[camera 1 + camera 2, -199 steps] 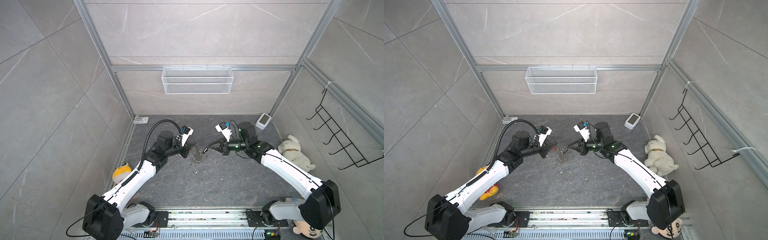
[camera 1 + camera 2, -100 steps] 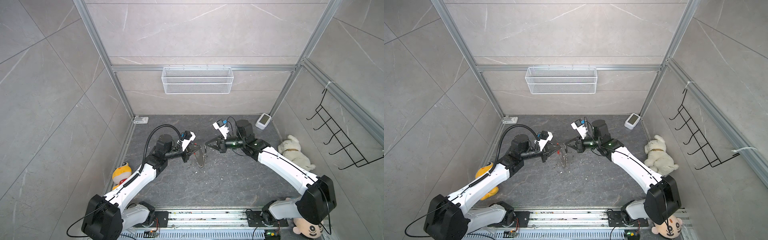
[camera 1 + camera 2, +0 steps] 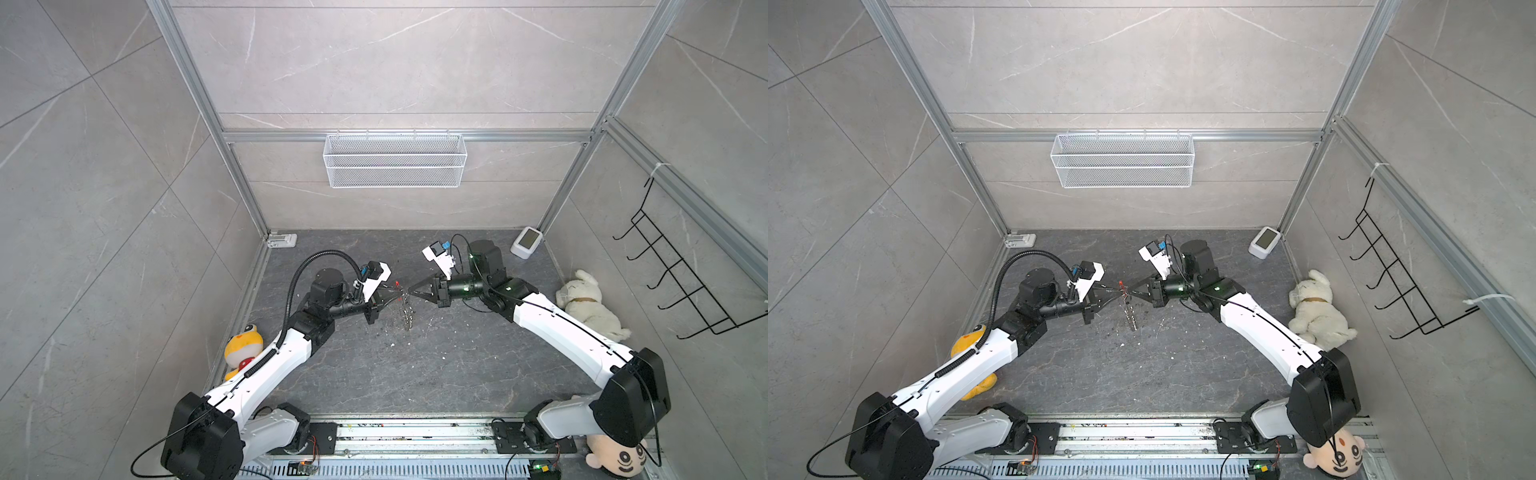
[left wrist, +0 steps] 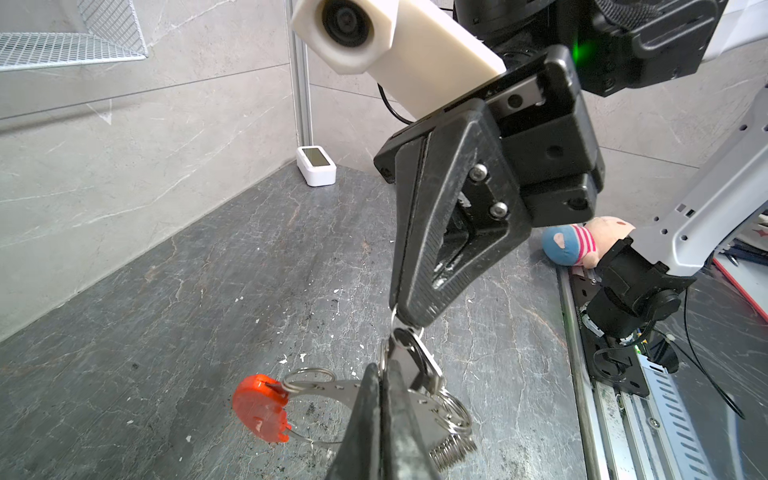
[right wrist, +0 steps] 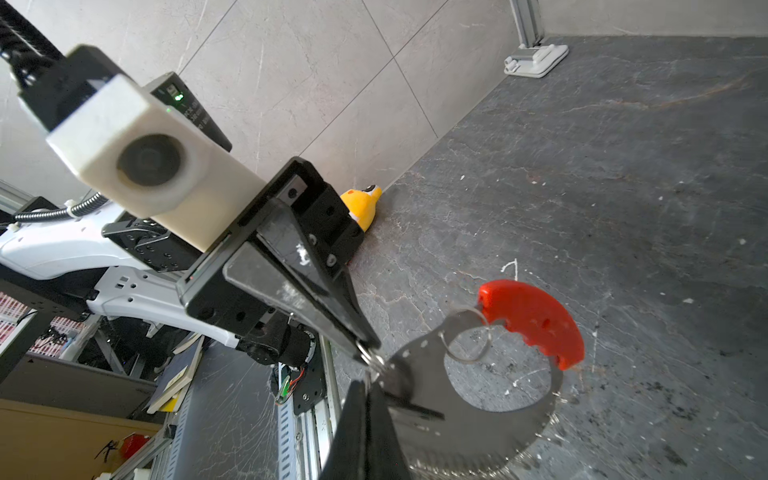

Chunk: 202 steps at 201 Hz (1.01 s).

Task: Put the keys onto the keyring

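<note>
The left tool (image 4: pixel 380 374) grips the large silver keyring with curved red plastic bar (image 5: pixel 465 440), which hangs below its tip. The right tool (image 4: pixel 409 318), tip-to-tip opposite, grips the small dark ringed key (image 4: pixel 407 347) directly ahead of it.

Left gripper (image 3: pixel 398 296) and right gripper (image 3: pixel 412 290) have both moved in toward centre. A second ago the tips stood apart with the keyring (image 3: pixel 406 316) hanging between them. Now they meet almost tip to tip above it. The hanging bundle has shifted slightly right.

In both top views the keyring (image 3: pixel 406 312) is indistinctly small.
</note>
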### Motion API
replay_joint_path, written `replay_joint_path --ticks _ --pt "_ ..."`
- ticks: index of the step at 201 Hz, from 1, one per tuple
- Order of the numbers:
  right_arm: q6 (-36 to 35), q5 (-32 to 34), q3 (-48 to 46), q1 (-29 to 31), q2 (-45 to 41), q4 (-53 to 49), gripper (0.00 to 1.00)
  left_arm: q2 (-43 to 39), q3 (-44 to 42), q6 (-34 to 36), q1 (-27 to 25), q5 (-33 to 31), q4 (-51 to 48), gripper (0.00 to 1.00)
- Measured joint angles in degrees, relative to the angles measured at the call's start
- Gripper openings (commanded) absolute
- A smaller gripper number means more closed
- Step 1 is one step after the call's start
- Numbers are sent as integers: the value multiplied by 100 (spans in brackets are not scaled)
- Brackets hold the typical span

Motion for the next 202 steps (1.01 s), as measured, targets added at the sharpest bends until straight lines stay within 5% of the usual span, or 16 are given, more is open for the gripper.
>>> replay_joint_path --ticks 202 --pt "-131 201 332 138 85 -243 0 -59 -7 120 -15 188 -7 0"
